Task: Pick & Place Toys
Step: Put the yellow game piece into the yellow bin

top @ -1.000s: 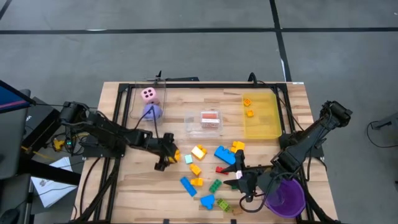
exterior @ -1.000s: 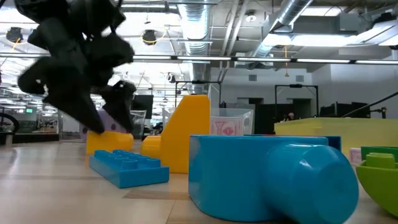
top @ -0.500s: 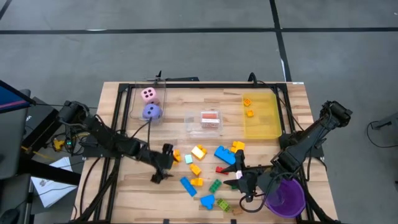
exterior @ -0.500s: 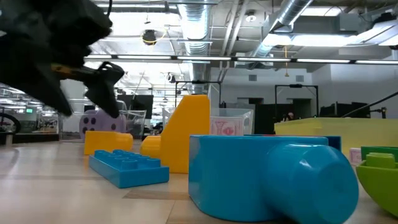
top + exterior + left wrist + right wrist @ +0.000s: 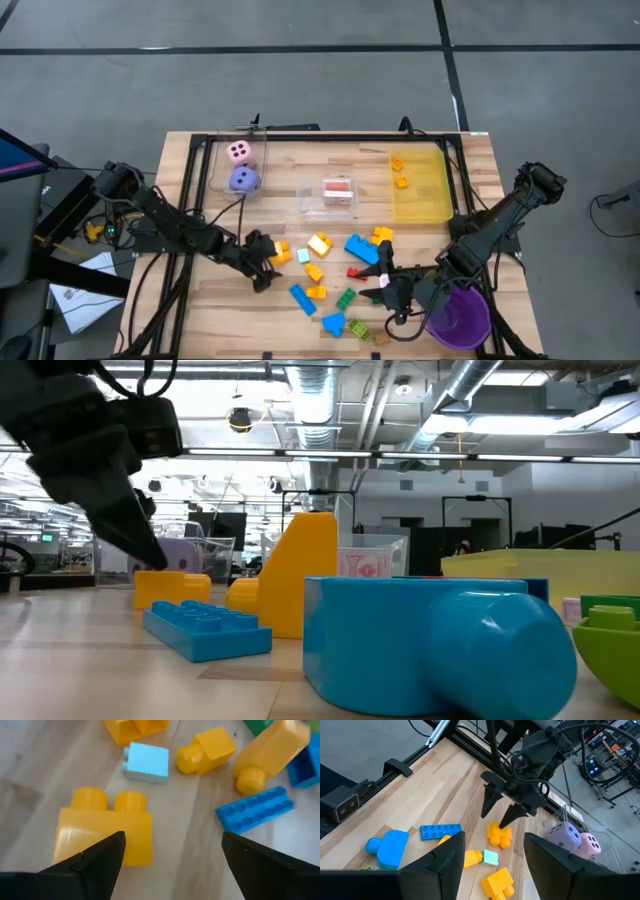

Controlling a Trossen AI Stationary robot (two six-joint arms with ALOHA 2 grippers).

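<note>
Hovering low over the desk (image 5: pixel 200 300), left gripper (image 5: pixel 262 262) with fingers spread apart, nothing between them; one fingertip down beside a yellow two-stud brick (image 5: pixel 104 829), which lies flat on the wood just ahead of the gripper. Same brick at (image 5: pixel 281 254) and (image 5: pixel 499 834). Past it: a pale blue small brick (image 5: pixel 146 762), an orange-yellow brick (image 5: pixel 205 749), a flat blue plate brick (image 5: pixel 254 809). Main scatter of bricks sits mid-desk, between the two arms. Pink die (image 5: pixel 239 151) and purple die (image 5: pixel 243 179) stand at the far left of the desk, touching or nearly so. Clear bin (image 5: pixel 330 196) mid-desk; yellow bin (image 5: pixel 420 190) to its right, with two orange bricks inside. Right gripper (image 5: pixel 392 285) waits near the purple cup (image 5: pixel 458 318), fingers apart, empty.
</note>
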